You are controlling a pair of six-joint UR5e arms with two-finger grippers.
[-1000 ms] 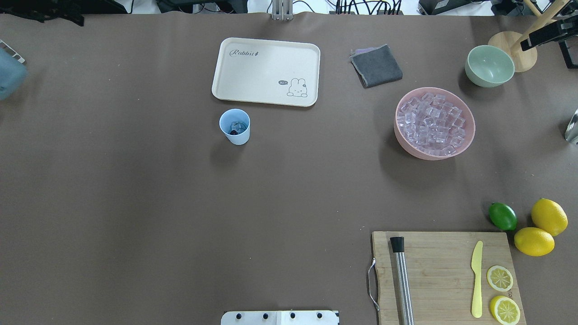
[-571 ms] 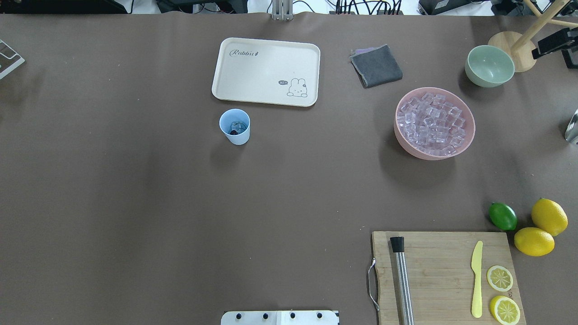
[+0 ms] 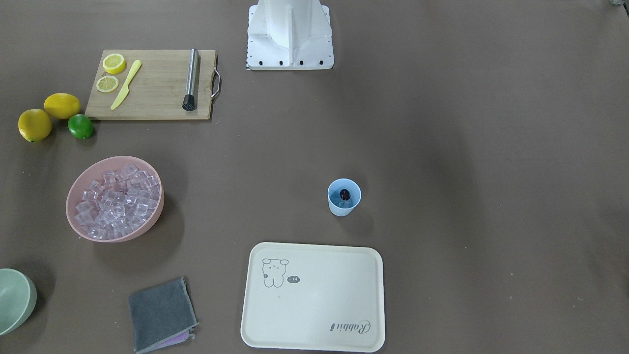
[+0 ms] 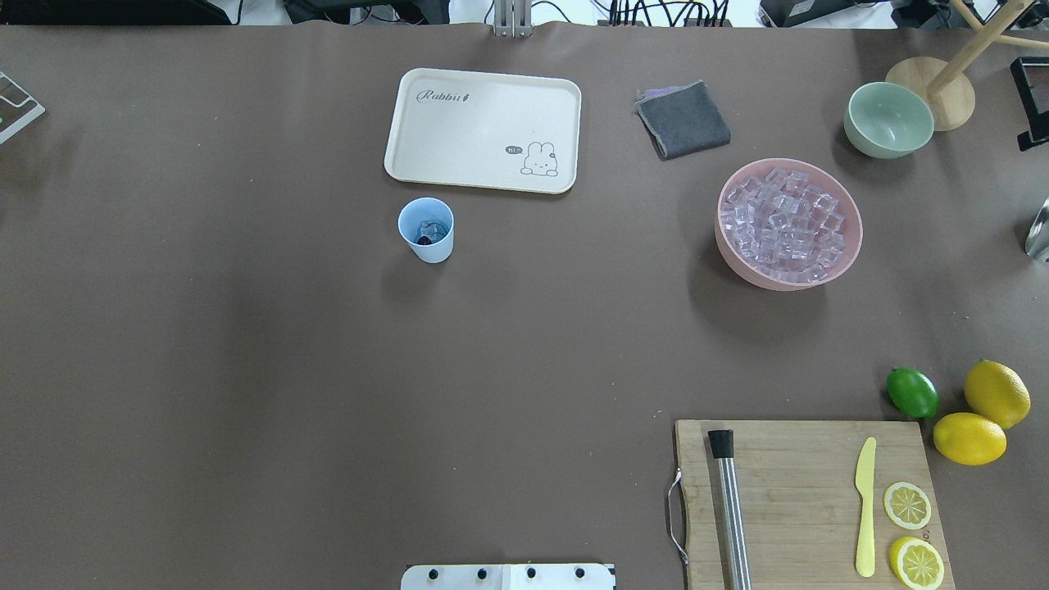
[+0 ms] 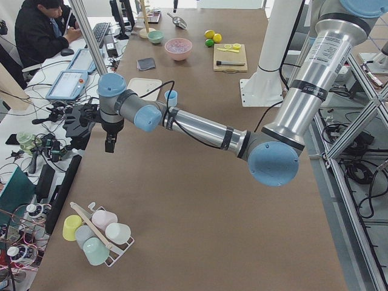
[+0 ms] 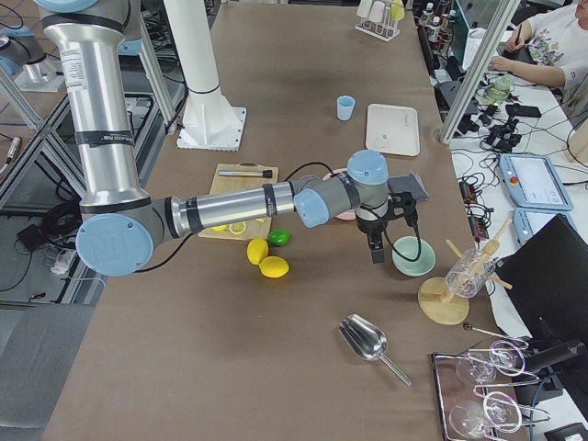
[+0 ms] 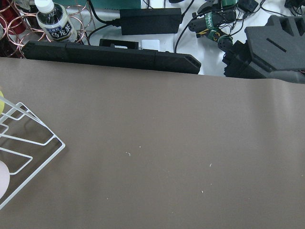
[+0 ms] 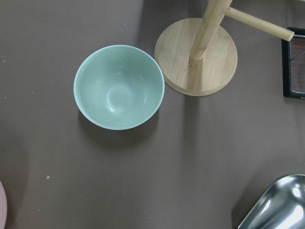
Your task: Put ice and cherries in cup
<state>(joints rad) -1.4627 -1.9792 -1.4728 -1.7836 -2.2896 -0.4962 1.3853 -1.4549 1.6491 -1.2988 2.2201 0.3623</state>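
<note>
The light-blue cup [image 4: 426,231] stands upright just in front of the cream tray [image 4: 483,129]. Inside it lie a dark cherry [image 3: 345,194] and some clear ice [image 4: 432,224]. More ice cubes [image 4: 787,223] fill the pink bowl [image 4: 736,260] at the right. Neither gripper shows in the overhead or front views. In the left side view my left gripper [image 5: 110,144] hangs near the table's far-left edge, away from the cup. In the right side view my right gripper [image 6: 376,253] hangs beside the pale green bowl [image 8: 119,86]. I cannot tell whether either is open or shut.
A grey cloth [image 4: 683,119] lies beside the tray. A cutting board [image 4: 803,492] carries a muddler, yellow knife and lemon slices. A lime [image 4: 912,392] and two lemons lie next to it. A wooden stand [image 8: 198,55] and metal scoop [image 8: 276,205] sit near the green bowl.
Both arms have drawn out of the overhead view: the left off the left edge, the right gripper off the top-right corner. Cup, bowls and tray have not moved.
</note>
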